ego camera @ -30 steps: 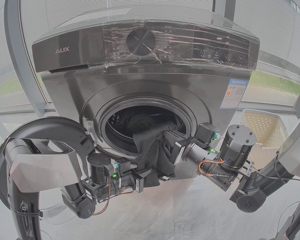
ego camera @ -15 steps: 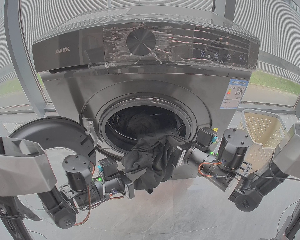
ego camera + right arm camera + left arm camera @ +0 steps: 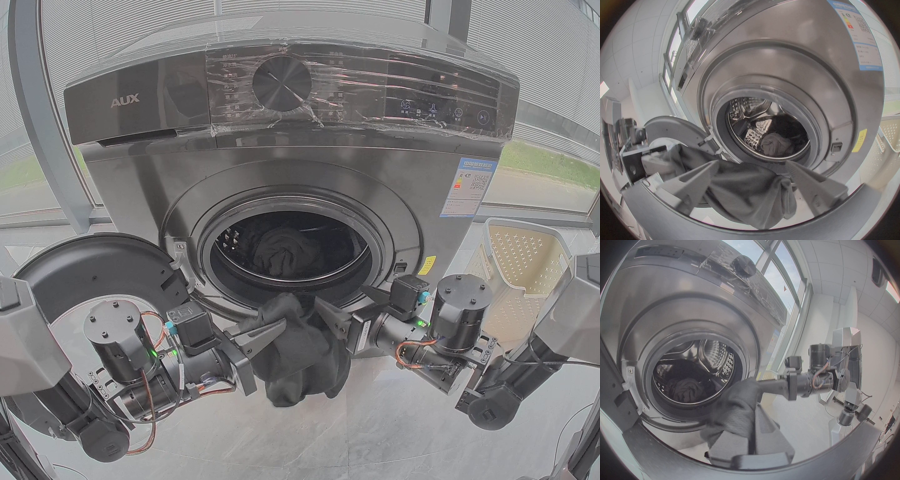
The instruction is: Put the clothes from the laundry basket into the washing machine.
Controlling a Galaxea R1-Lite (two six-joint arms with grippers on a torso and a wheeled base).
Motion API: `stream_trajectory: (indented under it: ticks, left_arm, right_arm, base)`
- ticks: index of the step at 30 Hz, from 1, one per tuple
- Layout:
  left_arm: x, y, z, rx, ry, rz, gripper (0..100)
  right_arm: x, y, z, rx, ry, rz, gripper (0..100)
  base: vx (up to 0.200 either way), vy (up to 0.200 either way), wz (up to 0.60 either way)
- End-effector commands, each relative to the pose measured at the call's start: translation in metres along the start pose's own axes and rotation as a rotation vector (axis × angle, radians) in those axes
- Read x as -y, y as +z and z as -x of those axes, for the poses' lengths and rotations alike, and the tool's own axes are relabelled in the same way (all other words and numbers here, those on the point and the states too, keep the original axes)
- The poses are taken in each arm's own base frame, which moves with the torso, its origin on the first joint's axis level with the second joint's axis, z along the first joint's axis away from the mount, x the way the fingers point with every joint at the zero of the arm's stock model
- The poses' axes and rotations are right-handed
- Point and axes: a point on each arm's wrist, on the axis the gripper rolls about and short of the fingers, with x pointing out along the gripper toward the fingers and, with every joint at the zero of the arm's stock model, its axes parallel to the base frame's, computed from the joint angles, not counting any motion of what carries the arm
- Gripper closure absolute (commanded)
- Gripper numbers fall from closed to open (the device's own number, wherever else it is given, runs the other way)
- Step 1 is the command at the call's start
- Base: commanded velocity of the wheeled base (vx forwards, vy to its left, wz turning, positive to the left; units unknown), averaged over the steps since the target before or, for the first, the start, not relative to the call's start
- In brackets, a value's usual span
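**Black garment hanging at the drum mouth, between the two grippers**

Nearest: left gripper (image 3: 275, 331), low, in front of the machine's open door. Its fingers are pressed together on a fold of the black garment (image 3: 300, 362). The left wrist view shows only a slit between them, with cloth bunched over the tips.

Right gripper (image 3: 751, 165) is just beside it, fingers spread wide and clamping nothing. The garment lies slack across the gap between them and sags below.

The garment hangs free above the floor (image 3: 387, 431), just in front of the lower rim of the drum mouth, outside the washing machine (image 3: 300, 162).

Floor: pale, glossy stone-look slabs with faint veining.

Machine: dark grey front-loader.
- Round door (image 3: 94, 269) is swung open to the robot's left.
- Inside the drum (image 3: 747, 112), a dark bundle (image 3: 284, 250) of clothes lies on the bottom, toward the back.
- The control panel (image 3: 437, 94) runs along the top edge under wrinkled clear film, with a dial (image 3: 282, 83) at its centre.
- A blue-and-white label (image 3: 467, 186) sits at the front's upper right corner.

Laundry basket (image 3: 531, 269): cream, perforated, just beside the machine's right side.

Room: tall windows (image 3: 556, 169) behind the machine, with grass outside. White wall and panelled ceiling (image 3: 837, 271) show in the left wrist view.
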Motion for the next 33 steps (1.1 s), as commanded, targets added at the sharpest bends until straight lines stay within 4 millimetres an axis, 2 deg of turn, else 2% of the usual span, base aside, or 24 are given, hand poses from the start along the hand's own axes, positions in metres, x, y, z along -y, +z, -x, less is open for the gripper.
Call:
stream_trajectory:
  ticks: [1,7,17,33]
  left_arm:
    - [0.004,0.023,-0.005,0.1,-0.015,0.0,100]
    - [0.006,0.034,-0.017,0.162,0.005,-0.005,100]
    - [0.004,0.033,-0.028,0.176,0.064,0.001,100]
    - [0.001,0.035,-0.042,0.194,0.082,-0.002,100]
  right_arm:
    - [0.002,-0.026,0.018,-0.123,-0.005,0.04,0]
    - [0.005,-0.053,0.032,-0.26,-0.012,0.082,0]
    - [0.004,-0.06,0.037,-0.292,-0.001,0.115,0]
    - [0.007,-0.078,0.032,-0.345,-0.002,0.127,0]
  base:
    - [0.0,0.0,0.0]
    - [0.0,0.0,0.0]
    - [0.0,0.0,0.0]
    - [0.0,0.0,0.0]
